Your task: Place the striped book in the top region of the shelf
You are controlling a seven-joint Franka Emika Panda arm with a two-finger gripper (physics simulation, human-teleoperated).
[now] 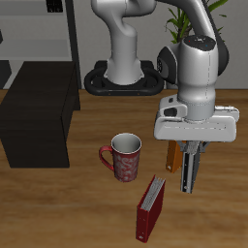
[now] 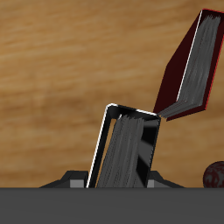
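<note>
Book is in the gripper, shelf top not reached yet.

I see the shelf (image 1: 39, 111) standing well apart, w/ nothing on its flat top, so the carry and placing are both left, I'd say. My gripper (image 1: 188, 167) hangs above the table (image 1: 58, 208), beyond the mug (image 1: 125, 156) from the shelf, fingers clamped on the striped book (image 2: 129, 147), which the wrist cam shows edge-on btw them. The red book (image 1: 150, 207) stands near, untouched; the orange book (image 1: 172, 155) is the one between my fingers.
</note>
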